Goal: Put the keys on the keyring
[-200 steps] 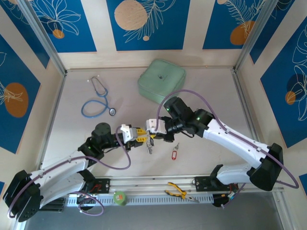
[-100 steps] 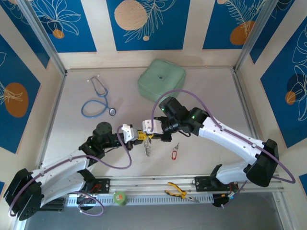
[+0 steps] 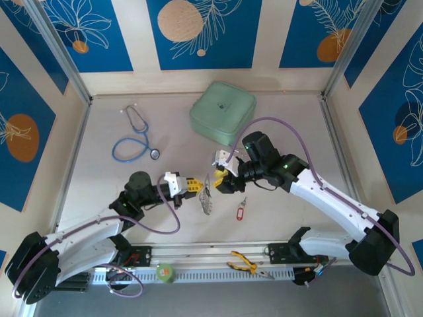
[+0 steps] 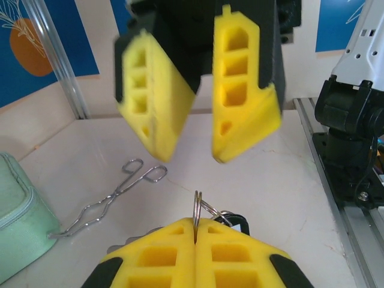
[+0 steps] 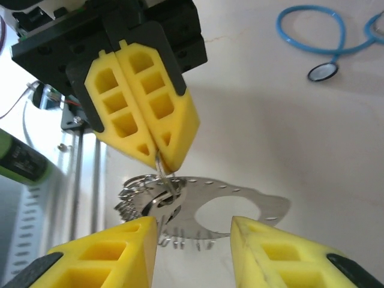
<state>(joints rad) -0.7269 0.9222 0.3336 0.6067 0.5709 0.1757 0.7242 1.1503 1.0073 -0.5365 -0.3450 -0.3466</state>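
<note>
- Keyring (image 3: pixel 206 196) is hanging in the air from the left gripper (image 3: pixel 194 185), whose jaws are clenching the thin wire at its top. The loop and its small metal pieces are dangling below the fingertips, over the middle of the table (image 3: pixel 291 139).
- Right gripper (image 3: pixel 222 177) is facing the left one, tips near each other but apart. Its jaws are standing released and holding nothing (the right wrist view is showing bare space between its two pads).
- Red-tagged key (image 3: pixel 240 212) is lying flat on the table, just toward the bases and a little right of the right jaws, apart from the ring. Its long axis is running roughly away from the bases, metal end farther, tag nearer.
- Right arm is sitting nearer that key and is the free one. So, in my judgement, the coming move is turning on a handover in the air, with the right jaws closing on the hanging keyring beside the left jaws.
- Left arm is reaching in from the lower left, wrist level, fingers pointing right. Right arm is sweeping in from the lower right, its wrist pointing left and slightly down.
</note>
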